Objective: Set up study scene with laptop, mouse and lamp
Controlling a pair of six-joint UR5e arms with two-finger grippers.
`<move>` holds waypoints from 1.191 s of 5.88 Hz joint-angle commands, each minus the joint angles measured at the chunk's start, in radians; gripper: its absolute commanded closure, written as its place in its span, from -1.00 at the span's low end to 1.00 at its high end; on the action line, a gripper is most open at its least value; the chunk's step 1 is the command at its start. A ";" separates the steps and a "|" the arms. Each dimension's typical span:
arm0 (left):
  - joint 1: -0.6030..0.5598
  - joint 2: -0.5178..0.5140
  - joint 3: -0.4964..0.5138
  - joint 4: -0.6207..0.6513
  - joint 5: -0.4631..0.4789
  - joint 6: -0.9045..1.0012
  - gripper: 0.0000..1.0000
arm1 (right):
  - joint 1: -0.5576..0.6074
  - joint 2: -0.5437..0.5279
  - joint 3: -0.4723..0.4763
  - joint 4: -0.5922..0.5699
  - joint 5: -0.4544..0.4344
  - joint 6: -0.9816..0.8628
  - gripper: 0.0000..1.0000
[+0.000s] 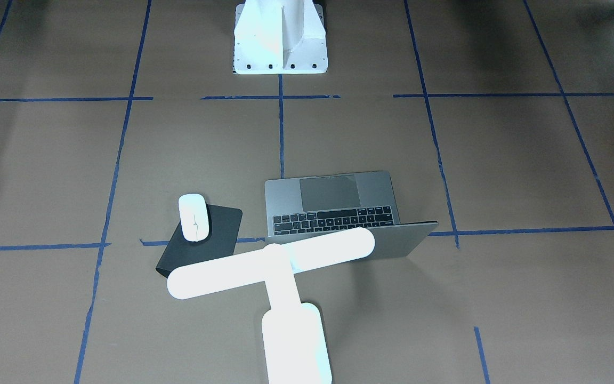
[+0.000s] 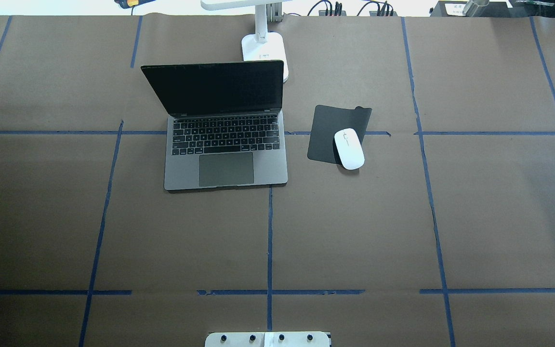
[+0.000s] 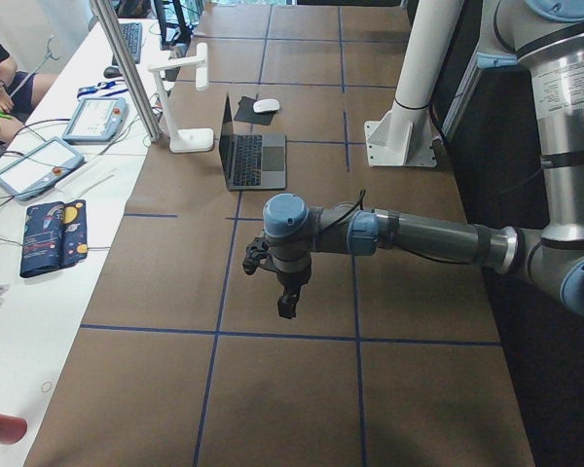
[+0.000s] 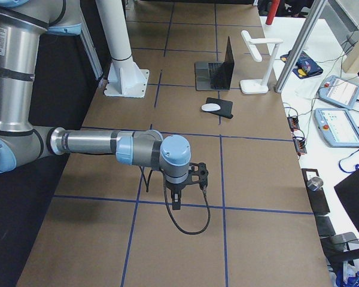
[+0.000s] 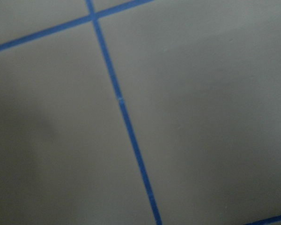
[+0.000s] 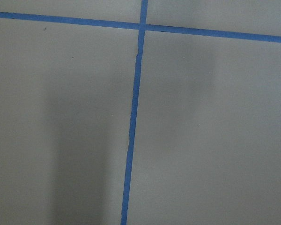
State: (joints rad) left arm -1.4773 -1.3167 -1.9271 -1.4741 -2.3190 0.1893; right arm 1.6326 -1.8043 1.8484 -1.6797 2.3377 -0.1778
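Left gripper [image 3: 285,306]: hangs above bare table [image 2: 354,231] toward the robot's left end, well apart from the set; whether its fingers are parted cannot be told from this side view.
Laptop [image 2: 227,149]: stands open in the left half, screen up, keyboard facing the robot.
Lamp [image 2: 263,48]: base sits just behind the screen's right corner, bar head running across the table.
Mouse [image 2: 349,148]: lies right of the laptop on the black pad [image 2: 328,130], near end past the pad's edge, long axis running near-to-far.
Right gripper [image 4: 176,202]: hangs over the right end, finger state likewise impossible to tell.
Next move: the scene looks set; any mouse nudge likely falls to the right arm.
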 commanded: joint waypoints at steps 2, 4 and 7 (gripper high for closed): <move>-0.046 -0.015 0.077 -0.005 0.000 -0.002 -1.00 | -0.007 -0.001 0.000 0.000 0.000 -0.003 -1.00; -0.046 0.007 0.069 0.001 0.010 0.004 -1.00 | -0.010 -0.004 -0.001 0.000 0.000 -0.020 -1.00; -0.044 0.008 0.071 0.000 0.000 0.005 -1.00 | -0.010 -0.006 -0.005 0.000 0.003 -0.060 -1.00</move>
State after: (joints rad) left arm -1.5218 -1.3098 -1.8575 -1.4741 -2.3135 0.1937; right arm 1.6231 -1.8099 1.8445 -1.6797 2.3394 -0.2351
